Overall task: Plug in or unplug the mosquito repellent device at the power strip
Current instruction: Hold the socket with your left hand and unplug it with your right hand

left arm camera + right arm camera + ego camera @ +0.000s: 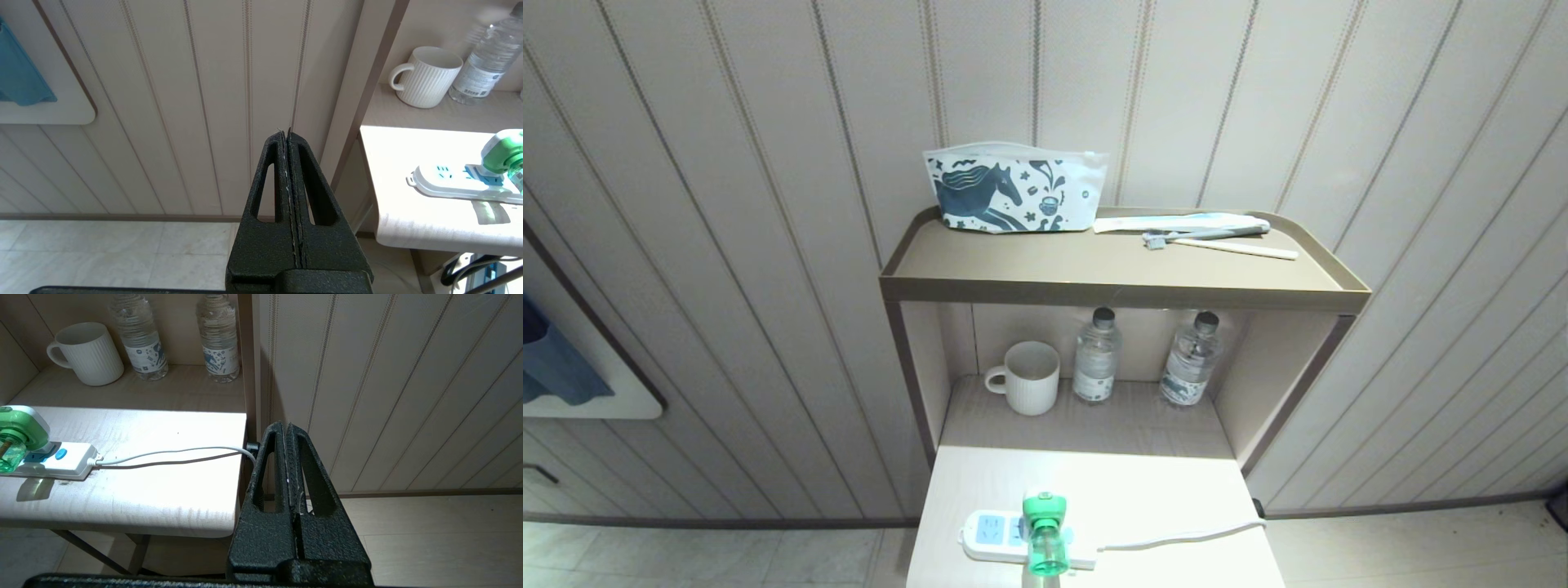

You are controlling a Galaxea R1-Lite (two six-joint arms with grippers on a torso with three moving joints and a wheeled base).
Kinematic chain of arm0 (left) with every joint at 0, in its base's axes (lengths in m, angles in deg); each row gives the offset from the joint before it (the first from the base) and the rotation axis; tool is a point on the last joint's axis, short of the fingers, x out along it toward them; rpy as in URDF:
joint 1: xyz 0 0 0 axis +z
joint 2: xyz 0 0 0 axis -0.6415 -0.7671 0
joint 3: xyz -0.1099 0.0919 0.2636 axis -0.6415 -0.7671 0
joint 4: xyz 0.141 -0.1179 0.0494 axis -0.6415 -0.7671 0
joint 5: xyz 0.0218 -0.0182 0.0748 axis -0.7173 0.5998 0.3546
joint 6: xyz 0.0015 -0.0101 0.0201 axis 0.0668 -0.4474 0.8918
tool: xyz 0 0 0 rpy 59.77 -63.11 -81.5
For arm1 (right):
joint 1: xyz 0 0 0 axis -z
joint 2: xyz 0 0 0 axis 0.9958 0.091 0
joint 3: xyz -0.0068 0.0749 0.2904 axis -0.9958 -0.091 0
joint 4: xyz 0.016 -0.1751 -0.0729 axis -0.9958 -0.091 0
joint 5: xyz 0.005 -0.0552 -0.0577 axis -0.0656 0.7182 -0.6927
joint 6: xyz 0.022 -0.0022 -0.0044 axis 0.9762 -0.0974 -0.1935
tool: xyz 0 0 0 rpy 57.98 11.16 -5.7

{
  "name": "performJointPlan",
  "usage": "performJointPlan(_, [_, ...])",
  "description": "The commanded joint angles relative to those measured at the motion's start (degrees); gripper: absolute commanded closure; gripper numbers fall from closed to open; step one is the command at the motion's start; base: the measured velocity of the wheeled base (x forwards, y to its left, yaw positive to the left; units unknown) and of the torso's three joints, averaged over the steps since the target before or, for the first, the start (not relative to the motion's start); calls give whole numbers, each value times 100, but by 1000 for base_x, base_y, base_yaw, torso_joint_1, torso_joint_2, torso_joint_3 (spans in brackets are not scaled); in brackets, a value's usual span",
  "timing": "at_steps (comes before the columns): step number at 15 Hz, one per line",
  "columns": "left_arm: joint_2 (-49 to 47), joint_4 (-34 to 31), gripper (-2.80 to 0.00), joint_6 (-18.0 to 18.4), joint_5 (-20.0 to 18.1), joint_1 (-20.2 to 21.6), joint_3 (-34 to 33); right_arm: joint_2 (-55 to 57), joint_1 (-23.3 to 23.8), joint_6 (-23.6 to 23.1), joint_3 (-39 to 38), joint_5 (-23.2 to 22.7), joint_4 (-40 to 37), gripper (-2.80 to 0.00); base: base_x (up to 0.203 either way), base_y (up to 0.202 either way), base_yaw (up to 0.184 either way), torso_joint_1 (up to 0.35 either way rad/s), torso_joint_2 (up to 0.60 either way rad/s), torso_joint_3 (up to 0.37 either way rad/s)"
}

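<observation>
The white power strip lies near the front edge of the pale table, its cord running off to the right. The mosquito repellent device, with a green-and-white head and a green bottle, sits plugged into the strip's middle socket. The same device and strip show in the left wrist view, and again the device and strip in the right wrist view. My left gripper hangs shut and empty off the table's left side. My right gripper is shut and empty off the table's right side.
A white ribbed mug and two clear water bottles stand in the niche behind the table. On the brown shelf above lie a horse-print pouch and a toothbrush. Panelled wall surrounds the unit.
</observation>
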Motion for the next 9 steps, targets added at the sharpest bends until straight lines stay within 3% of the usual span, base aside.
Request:
performJointPlan(1, [-8,-1,0,3,-1,1,10,8,0,-2,0,0,-4,0,0,0,0,0,0,0])
performJointPlan(9, [-8,-1,0,4,-1,1,10,4,0,-2,0,0,0,0,0,0,0,0,0,0])
